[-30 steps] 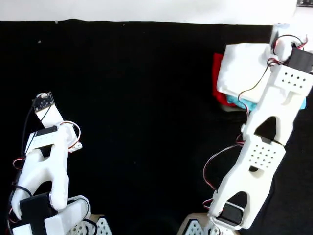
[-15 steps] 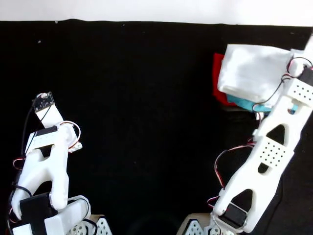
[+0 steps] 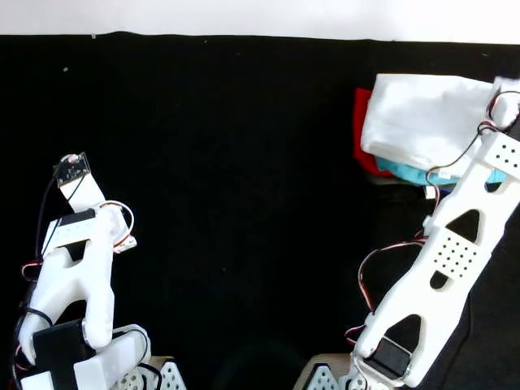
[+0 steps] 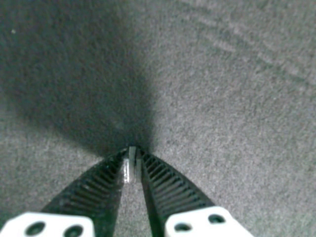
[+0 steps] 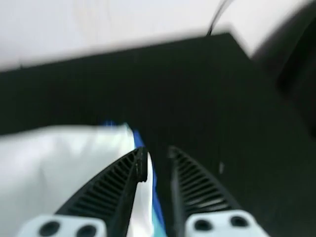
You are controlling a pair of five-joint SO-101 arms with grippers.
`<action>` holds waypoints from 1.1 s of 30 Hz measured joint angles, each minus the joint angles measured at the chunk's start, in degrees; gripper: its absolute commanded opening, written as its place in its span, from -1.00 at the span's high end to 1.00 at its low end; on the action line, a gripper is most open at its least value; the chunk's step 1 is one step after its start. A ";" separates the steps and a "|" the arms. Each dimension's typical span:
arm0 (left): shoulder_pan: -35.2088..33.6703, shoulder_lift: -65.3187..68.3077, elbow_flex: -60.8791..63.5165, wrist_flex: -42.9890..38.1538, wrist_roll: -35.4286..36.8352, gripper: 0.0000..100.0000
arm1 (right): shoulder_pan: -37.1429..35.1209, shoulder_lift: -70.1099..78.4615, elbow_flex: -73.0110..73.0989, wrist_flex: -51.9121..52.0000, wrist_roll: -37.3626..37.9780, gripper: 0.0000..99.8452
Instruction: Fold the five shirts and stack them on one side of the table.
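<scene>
A stack of folded shirts lies at the far right of the table: a white shirt (image 3: pixel 414 118) on top, a teal one (image 3: pixel 402 171) under it, and a red one (image 3: pixel 361 122) sticking out at the stack's left side. My right arm (image 3: pixel 455 244) stretches along the right edge, and my right gripper (image 5: pixel 157 150) hovers just past the stack's right side, narrowly open with nothing between its fingers. The white shirt (image 5: pixel 59 168) and a blue edge (image 5: pixel 154 185) lie beside it. My left gripper (image 4: pixel 131 154) is shut and empty, pointing down at the cloth near the front left.
A black cloth (image 3: pixel 244 162) covers the table. The table's back edge meets a white wall (image 3: pixel 244 16). My folded left arm (image 3: pixel 77 244) takes up the front left corner, and both arm bases stand at the front edge.
My right arm has swung rightwards off the top of the stack to the table's right edge, uncovering the white shirt. The left arm has stayed still.
</scene>
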 measured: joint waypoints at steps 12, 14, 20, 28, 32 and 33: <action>0.00 0.00 0.00 0.00 0.00 0.93 | -0.88 -15.74 0.79 26.73 0.00 0.77; 0.00 0.00 0.00 0.00 0.00 0.93 | -0.88 -18.55 5.36 26.81 0.00 0.70; 0.00 0.00 0.00 0.00 0.00 0.93 | -0.62 -26.81 29.98 26.90 0.00 0.64; 0.00 0.00 0.00 0.00 0.00 0.93 | -0.53 -27.87 40.79 23.47 0.00 0.64; 0.00 0.00 0.00 0.00 0.00 0.93 | -0.53 -27.87 43.96 18.90 0.00 0.74; 0.00 0.00 0.00 0.00 0.00 0.93 | -0.53 -27.87 44.66 17.67 0.00 0.81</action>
